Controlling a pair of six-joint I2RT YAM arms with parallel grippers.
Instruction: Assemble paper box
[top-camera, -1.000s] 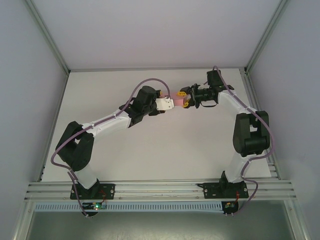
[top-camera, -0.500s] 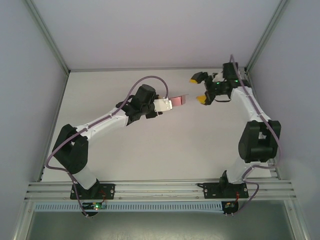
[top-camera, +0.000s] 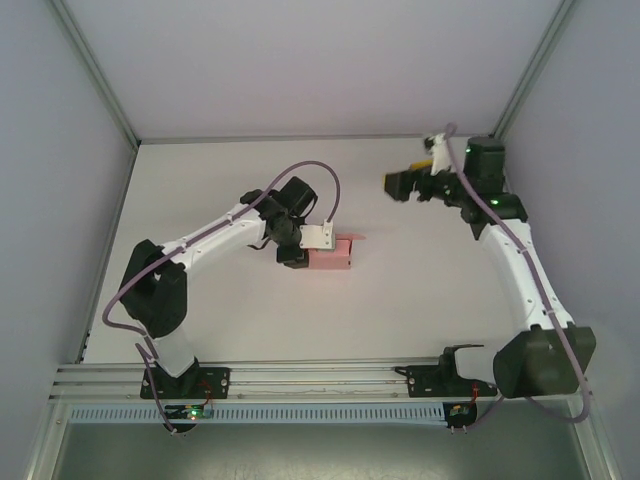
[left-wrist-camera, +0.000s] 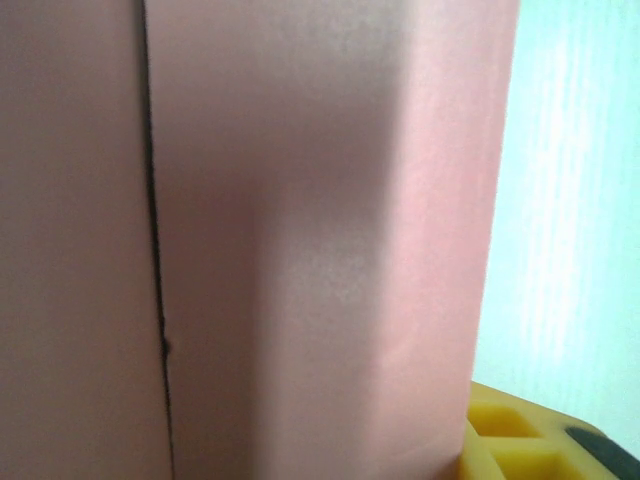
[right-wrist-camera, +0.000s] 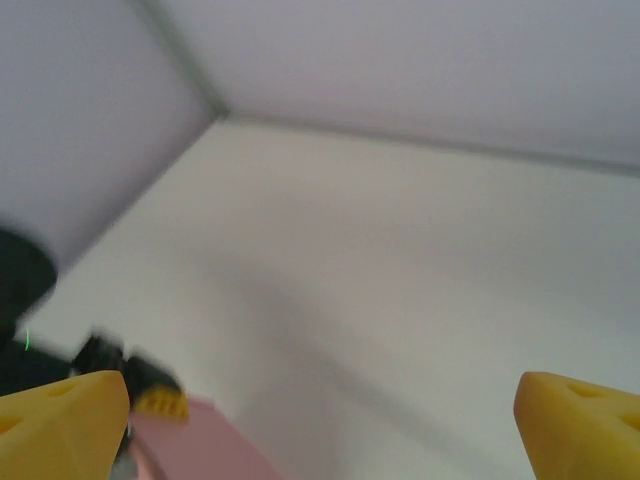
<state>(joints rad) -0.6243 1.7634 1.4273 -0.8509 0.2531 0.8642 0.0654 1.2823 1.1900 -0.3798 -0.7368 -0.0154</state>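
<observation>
In the top view we see the paper box (top-camera: 333, 258) held above the white table (top-camera: 400, 310), a little toward 9 o'clock from the table's middle; it is a small pink rectangular block with one thin flap sticking out at its 1 o'clock corner. The left gripper (top-camera: 322, 243) reaches in from 9 o'clock and meets the box at its 10 o'clock edge. In the left wrist view the pink card (left-wrist-camera: 300, 250) sits right against the lens, with a dark seam (left-wrist-camera: 155, 300) running from 12 to 6 o'clock, and one yellow finger (left-wrist-camera: 500, 440) touches its lower edge at 5 o'clock; we read these jaws as clamped on the box.

The right gripper (top-camera: 405, 178) hangs well apart from the box, toward 2 o'clock from it, near the far right corner of the table. In the right wrist view its yellow fingertips (right-wrist-camera: 60, 420) stand wide apart with nothing between them, so we call these jaws released; a corner of the pink box (right-wrist-camera: 200, 450) shows at 7 o'clock in that view.
</observation>
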